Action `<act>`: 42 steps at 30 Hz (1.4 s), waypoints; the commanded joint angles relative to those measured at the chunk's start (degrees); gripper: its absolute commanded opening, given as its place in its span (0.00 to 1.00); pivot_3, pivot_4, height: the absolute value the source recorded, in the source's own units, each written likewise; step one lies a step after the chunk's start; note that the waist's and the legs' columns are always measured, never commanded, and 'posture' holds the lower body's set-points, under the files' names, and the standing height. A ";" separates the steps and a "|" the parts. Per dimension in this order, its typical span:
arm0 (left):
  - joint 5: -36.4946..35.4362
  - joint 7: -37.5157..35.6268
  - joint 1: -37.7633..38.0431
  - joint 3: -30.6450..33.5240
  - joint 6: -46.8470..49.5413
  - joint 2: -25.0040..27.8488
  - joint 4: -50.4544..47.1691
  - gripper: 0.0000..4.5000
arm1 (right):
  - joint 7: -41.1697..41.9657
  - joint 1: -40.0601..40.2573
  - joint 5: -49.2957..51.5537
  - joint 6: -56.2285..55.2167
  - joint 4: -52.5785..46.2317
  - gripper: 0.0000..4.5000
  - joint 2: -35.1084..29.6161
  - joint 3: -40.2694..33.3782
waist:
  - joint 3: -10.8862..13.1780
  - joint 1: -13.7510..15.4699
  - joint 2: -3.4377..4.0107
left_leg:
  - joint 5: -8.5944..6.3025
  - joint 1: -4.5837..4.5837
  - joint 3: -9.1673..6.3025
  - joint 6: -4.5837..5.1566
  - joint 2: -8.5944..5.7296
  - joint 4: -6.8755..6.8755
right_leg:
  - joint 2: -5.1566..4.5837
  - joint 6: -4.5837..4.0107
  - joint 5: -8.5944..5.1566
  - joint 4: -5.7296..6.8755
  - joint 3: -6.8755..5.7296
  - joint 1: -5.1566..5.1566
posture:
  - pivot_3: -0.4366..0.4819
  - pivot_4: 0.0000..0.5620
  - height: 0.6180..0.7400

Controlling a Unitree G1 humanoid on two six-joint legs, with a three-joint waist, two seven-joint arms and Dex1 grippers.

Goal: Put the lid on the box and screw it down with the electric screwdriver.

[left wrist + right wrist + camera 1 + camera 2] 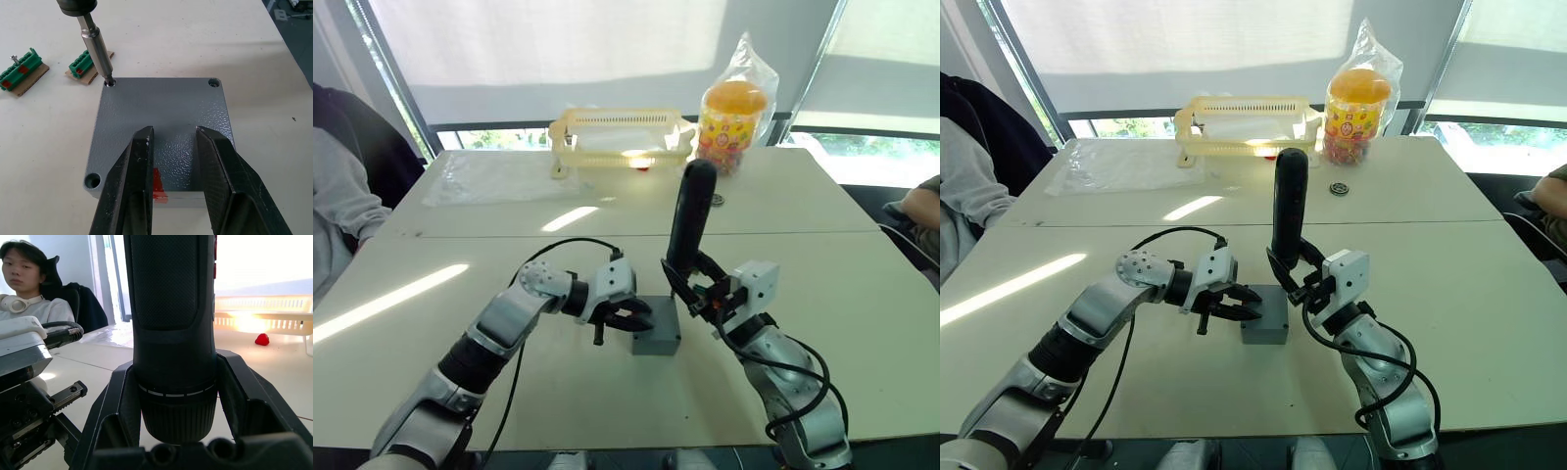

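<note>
Two black fingers of the left gripper (173,181) rest spread apart on top of the lid (161,120), pressing it down rather than pinching anything. That lid already sits square on the box (656,331), whose red mark shows on the side wall under the fingers. From the right of the box, the right gripper (697,286) is clamped around the electric screwdriver (689,220), held nearly upright, its metal bit seated in the lid's far corner hole.

What worries me: the tall tool could lean, and the bit would then slip out of the hole and skate across the lid. If the left fingers ease off, the box may twist on the table (862,294) once torque comes on.

Beyond the box, a cream basket (622,137) holds something pale and flat; beside it stands a clear bagged jar (732,116) with an orange lid, full of small colourful pieces.
</note>
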 commanded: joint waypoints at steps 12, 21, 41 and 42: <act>1.63 -0.17 0.92 -1.15 0.91 1.12 1.03 0.29 | 0.63 2.56 -0.72 3.08 5.02 0.40 -0.96 0.68 | -0.05 0.01 -0.02 | 0.00 0.02 0.00 0.00 0.01 -0.09 | -0.02 -0.01 0.00 -0.08 0.00 0.01 | 0.48 0.27 1.00; 1.54 -0.08 0.97 -1.17 1.13 1.05 0.93 0.29 | 0.85 2.71 -1.02 2.70 4.80 0.40 -1.18 0.35 | -0.07 0.01 -0.02 | 0.00 0.03 0.00 0.00 0.02 -0.16 | -0.03 -0.02 0.01 -0.16 0.00 0.01 | 0.48 0.27 1.00; 1.96 0.52 2.43 -2.09 0.76 -0.14 3.48 0.29 | -3.18 -10.23 11.79 18.46 -15.81 0.40 -3.64 -9.15 | 0.04 0.09 0.07 | 0.00 -0.36 -0.07 0.00 0.00 -0.19 | -0.10 -0.02 0.03 -0.23 0.01 -0.34 | 0.48 0.27 1.00; 1.97 0.53 2.57 -2.09 0.67 -0.13 3.47 0.29 | -3.54 -10.96 12.74 19.38 -16.38 0.40 -3.70 -9.80 | 0.04 0.09 0.07 | 0.00 -0.36 -0.07 0.00 0.00 -0.19 | -0.09 -0.02 0.03 -0.23 0.00 -0.34 | 0.48 0.27 1.00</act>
